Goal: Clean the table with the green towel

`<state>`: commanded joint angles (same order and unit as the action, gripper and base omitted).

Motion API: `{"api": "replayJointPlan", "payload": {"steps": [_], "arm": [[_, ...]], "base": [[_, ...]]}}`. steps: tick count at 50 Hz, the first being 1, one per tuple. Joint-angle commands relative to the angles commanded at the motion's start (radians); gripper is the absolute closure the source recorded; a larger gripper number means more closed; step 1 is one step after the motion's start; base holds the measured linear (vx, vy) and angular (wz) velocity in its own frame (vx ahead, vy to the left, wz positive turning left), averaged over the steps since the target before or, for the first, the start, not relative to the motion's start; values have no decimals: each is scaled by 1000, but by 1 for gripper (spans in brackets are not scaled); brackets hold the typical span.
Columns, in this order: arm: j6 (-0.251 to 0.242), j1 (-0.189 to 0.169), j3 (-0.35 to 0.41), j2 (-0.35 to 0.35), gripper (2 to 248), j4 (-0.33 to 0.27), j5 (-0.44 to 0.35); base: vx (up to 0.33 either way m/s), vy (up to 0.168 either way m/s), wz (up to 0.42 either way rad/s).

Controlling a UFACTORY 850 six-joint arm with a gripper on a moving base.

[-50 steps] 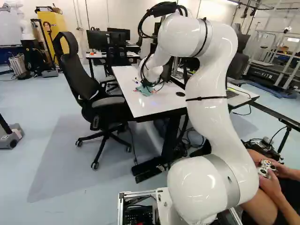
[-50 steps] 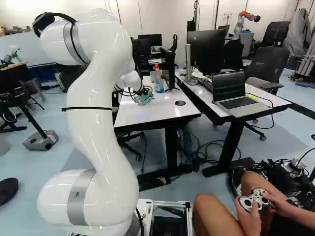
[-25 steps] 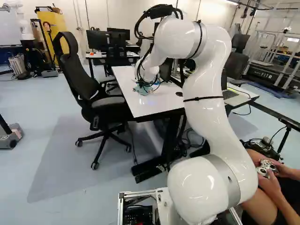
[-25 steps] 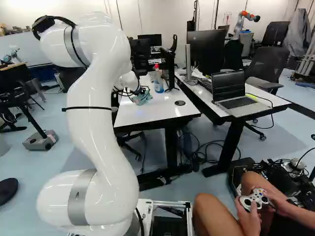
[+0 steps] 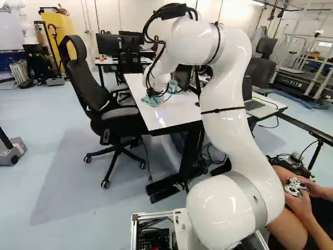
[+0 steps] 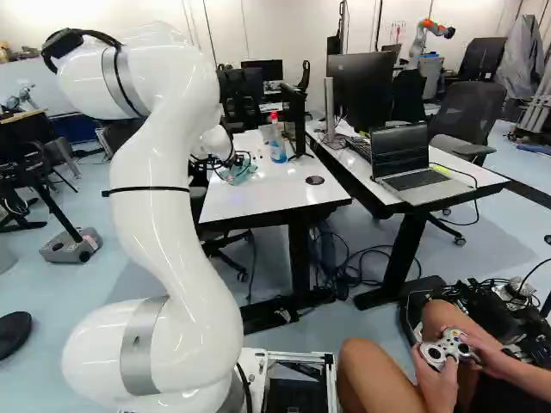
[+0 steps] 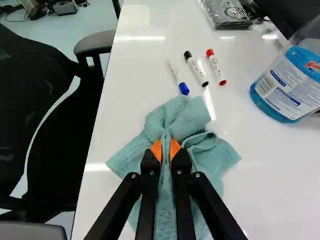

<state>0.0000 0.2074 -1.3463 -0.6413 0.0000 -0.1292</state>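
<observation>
At the far end of the white table (image 5: 171, 115), my gripper (image 5: 152, 94) is low over the tabletop with the green towel (image 5: 154, 101) under it. In the wrist view the gripper (image 7: 166, 150) is shut on a pinched fold of the towel (image 7: 177, 117), an orange pad on either side of the fold. The rest of the cloth spreads over the white tabletop (image 7: 260, 170) around the fingers, close to the table edge on the chair's side.
Ahead of the towel lie a blue-capped marker (image 7: 178, 80), a black one (image 7: 196, 69) and a red one (image 7: 216, 67). A spray bottle (image 7: 290, 85) with blue liquid stands beside them. A black chair (image 5: 99, 99) adjoins the table; a laptop (image 6: 422, 176) is on the neighbouring table.
The arm has swung toward the chair's side of the table, and the towel in the gripper has slid across the tabletop with it. The base has stayed where it was.
</observation>
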Motion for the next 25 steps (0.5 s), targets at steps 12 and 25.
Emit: {"api": "replayJointPlan", "payload": {"steps": [12, 25], "arm": [[0, 18, 55, 40, 211, 0, 0], [0, 20, 124, 90, 211, 0, 0]], "base": [[0, 0, 0], [0, 0, 0]]}}
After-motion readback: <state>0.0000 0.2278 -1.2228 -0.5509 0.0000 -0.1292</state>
